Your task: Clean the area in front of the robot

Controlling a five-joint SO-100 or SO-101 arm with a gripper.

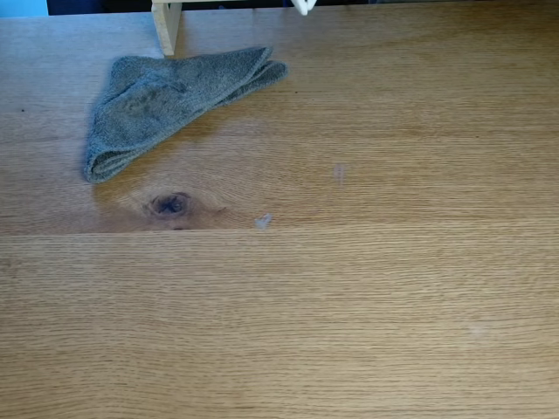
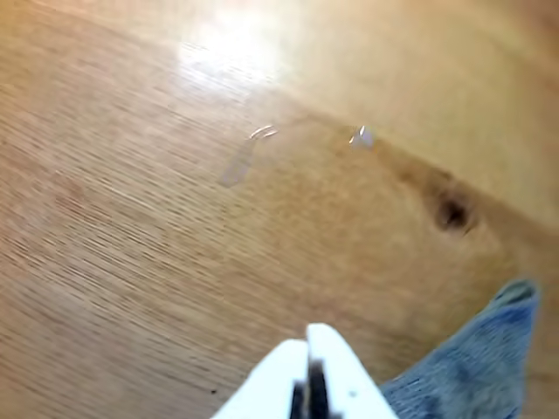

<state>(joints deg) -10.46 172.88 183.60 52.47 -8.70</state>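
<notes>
Basically a bare oak-grain table [image 1: 367, 323] fills the fixed view, with a dark oval knot [image 1: 169, 204] left of centre sitting just above a plank seam that runs across the frame. Grey folded terry cloth [image 1: 166, 100] lies upper left, above the knot, flat on the wood. Its top edge sits just beside a pale wooden post [image 1: 166, 24] at the top edge. Two small pale smudges: one [image 1: 263, 221] right of the knot at the seam, another fainter one [image 1: 340, 173] up and to the right. Only a white tip of the robot [image 1: 302, 6] shows at the top edge there.

Wrist view: jaws [image 2: 308, 371] enter from the bottom edge, white fingers pressed together, holding nothing, above bare wood. Cloth corner [image 2: 472, 367] sits at lower right, near the jaws, contact unclear. Knot [image 2: 452, 212] is further out on the right, smudges [image 2: 362, 137] beyond it. View is blurred.
</notes>
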